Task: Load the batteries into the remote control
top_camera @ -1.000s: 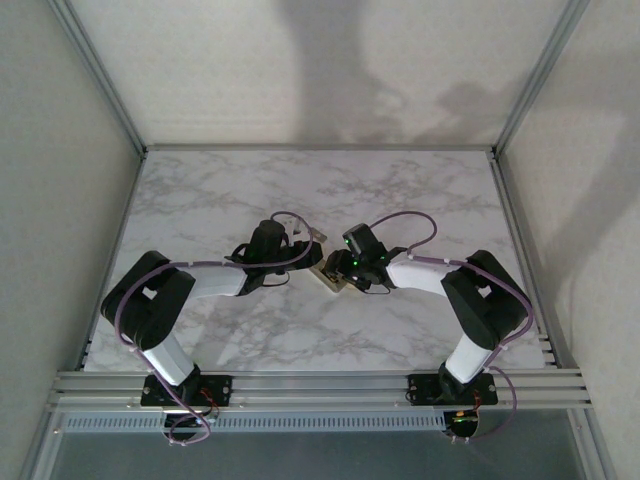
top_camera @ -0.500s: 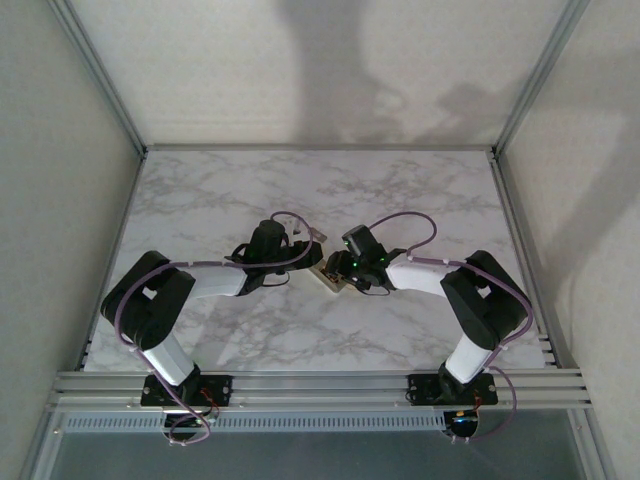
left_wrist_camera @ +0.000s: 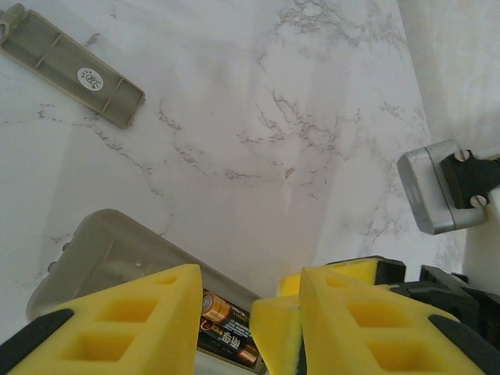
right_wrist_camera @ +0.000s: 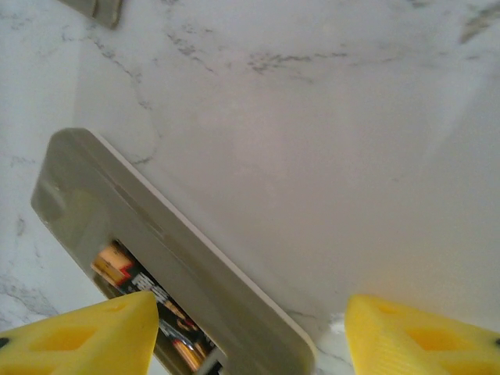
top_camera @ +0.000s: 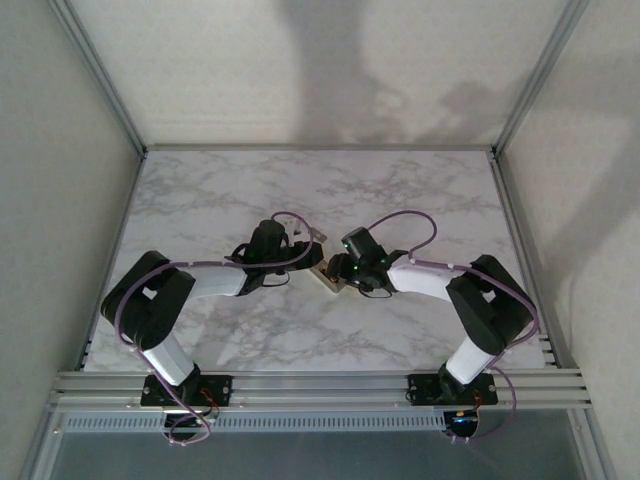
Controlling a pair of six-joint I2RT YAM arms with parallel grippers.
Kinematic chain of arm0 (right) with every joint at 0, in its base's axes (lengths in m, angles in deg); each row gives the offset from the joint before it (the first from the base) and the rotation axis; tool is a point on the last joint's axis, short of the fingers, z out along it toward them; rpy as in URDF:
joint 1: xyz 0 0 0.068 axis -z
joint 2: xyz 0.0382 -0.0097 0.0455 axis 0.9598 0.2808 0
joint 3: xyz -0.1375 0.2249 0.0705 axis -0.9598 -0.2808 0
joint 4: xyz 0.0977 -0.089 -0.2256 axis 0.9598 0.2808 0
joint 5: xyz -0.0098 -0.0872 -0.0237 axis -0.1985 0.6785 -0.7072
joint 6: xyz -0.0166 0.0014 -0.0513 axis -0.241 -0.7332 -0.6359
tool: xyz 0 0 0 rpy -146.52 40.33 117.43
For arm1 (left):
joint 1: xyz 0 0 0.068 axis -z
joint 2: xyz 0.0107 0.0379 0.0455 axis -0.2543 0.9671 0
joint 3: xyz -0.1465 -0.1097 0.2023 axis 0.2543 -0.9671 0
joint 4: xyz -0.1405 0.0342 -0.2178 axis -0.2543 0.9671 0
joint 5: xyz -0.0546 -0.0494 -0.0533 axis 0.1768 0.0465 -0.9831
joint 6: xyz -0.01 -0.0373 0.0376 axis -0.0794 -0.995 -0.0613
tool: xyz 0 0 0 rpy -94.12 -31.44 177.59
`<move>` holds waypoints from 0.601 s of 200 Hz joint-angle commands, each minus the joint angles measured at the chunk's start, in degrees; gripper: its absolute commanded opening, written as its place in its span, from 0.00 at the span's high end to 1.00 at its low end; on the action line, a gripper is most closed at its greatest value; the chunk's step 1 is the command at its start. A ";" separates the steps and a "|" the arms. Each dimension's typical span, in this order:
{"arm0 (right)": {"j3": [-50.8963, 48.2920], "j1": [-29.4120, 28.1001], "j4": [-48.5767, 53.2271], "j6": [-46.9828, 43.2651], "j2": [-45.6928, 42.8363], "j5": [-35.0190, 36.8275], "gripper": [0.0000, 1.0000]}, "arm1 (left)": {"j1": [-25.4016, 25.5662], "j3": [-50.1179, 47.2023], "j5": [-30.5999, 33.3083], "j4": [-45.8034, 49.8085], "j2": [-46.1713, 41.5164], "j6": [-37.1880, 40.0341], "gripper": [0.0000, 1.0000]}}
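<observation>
The remote control is lying back-up on the marble table between the two arms and is keeping the place it had a second ago. The left arm is holding the same pose too. The right arm is shifting a little: its elbow is swinging slightly outward toward the right edge while its wrist is edging closer to the remote. In the left wrist view, the left pincer is hanging over the remote's open compartment, where the batteries are sitting. One yellow finger is covering the tan back and the other is standing beside the remote's edge. Its fingers are standing part-way apart, and I cannot tell whether they are pressing on the remote. A grey compartment lid is lying well apart on the table. In the right wrist view, the right pincer is standing wide apart, clamping nothing. Its one finger is hovering over the battery end of the remote, and the other is over bare marble.
</observation>
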 commanded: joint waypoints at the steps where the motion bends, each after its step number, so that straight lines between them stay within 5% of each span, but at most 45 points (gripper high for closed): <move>1: 0.73 -0.49 3.98 -1.23 -3.17 2.35 0.31 | -0.06 -0.16 -0.34 -0.69 -1.31 -0.05 0.63; 120: 1.23 -1.99 0.98 13.80 -2.45 1.56 0.16 | -4.80 -6.18 5.73 -3.67 -5.68 -0.23 0.61</move>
